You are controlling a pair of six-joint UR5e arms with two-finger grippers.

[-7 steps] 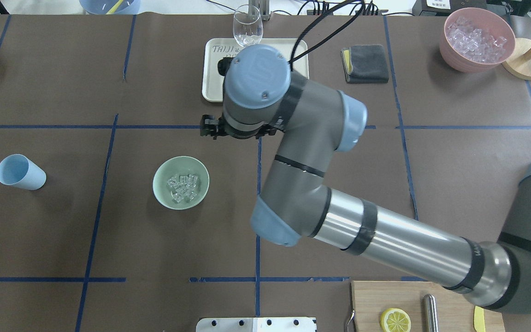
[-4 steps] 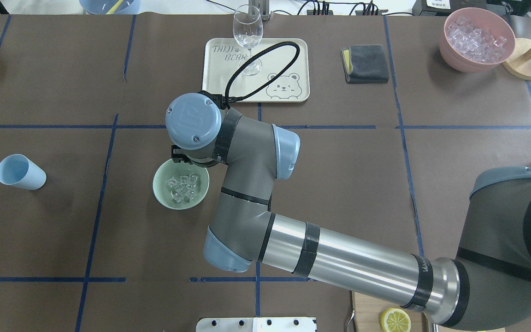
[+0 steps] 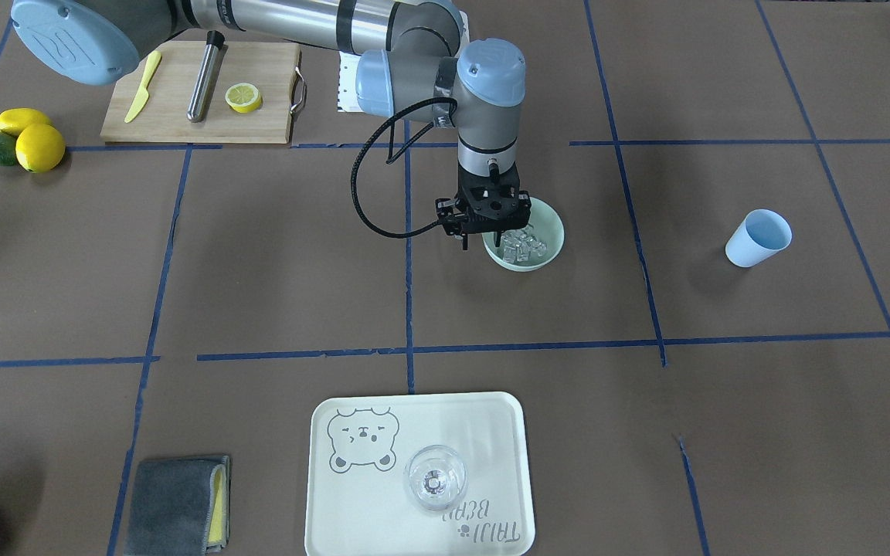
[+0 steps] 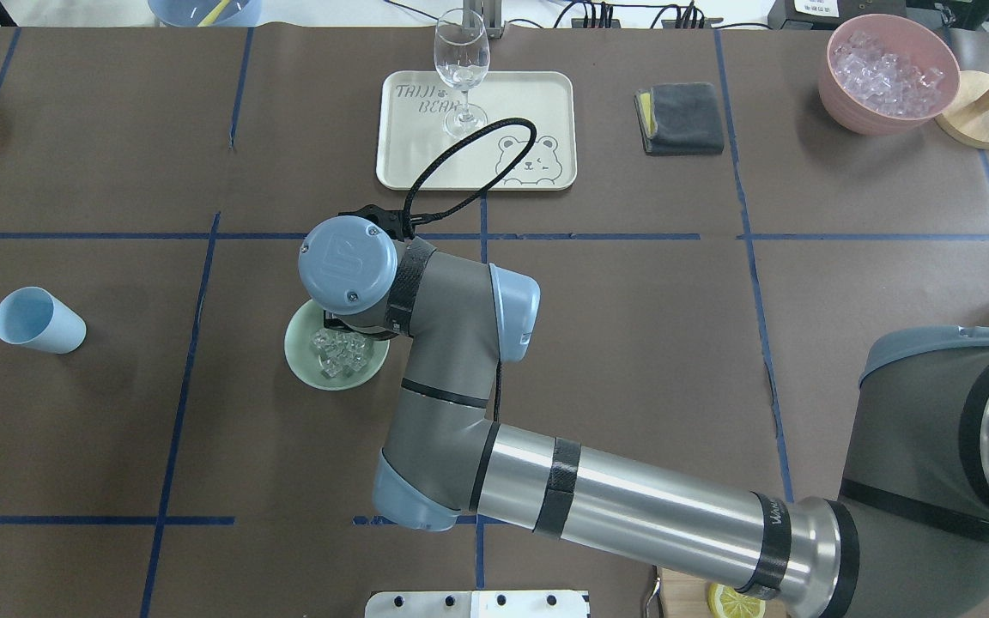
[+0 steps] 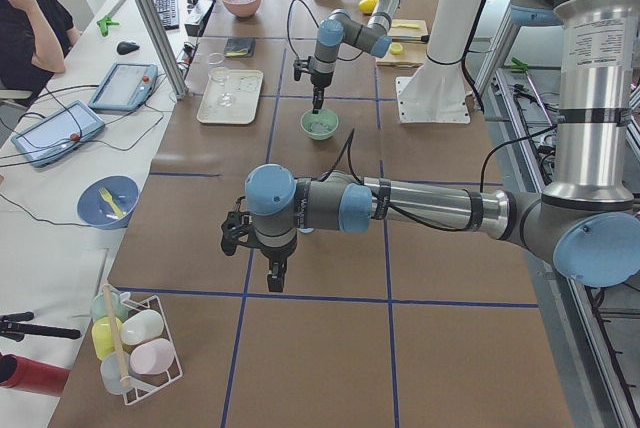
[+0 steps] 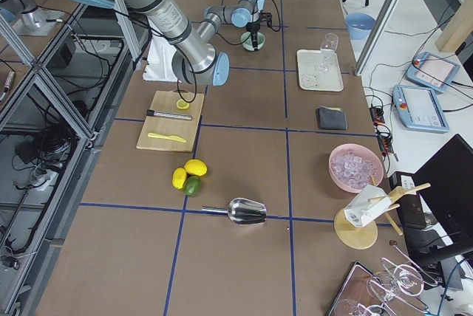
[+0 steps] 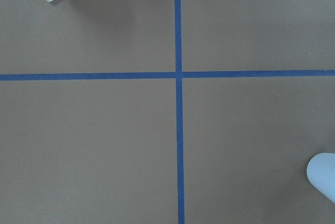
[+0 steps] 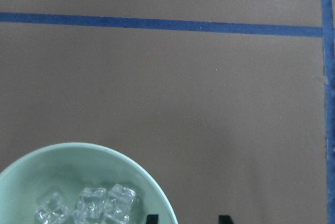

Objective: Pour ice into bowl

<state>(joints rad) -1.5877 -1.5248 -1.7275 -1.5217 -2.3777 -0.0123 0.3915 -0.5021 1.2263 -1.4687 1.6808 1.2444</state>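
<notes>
Ice cubes (image 4: pixel 342 360), several, in one bowl (image 4: pixel 292 350); right gripper (image 3: pixel 483 241) spread, empty; left gripper (image 5: pixel 277 274) unclear.

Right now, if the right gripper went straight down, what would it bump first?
Probably the rim of the bowl, or the table just beside it: the right gripper points down, jaws open astride that edge. Depth is unclear.

Bowl (image 4: pixel 306 369) sits just left of table centre, with ice (image 4: pixel 340 356) lying in it. Right gripper (image 3: pixel 482 241) hangs over the bowl's right rim. Cup (image 4: pixel 38 320) stands well apart to the bowl's left. Beyond the bowl, toward the far edge, lies the tray (image 4: pixel 537 103) with a glass (image 4: pixel 461 60) upright on it. Cloth (image 4: pixel 688 118) lies right of the tray. Cutting board (image 3: pixel 174 108) lies at the robot's near right edge.
</notes>
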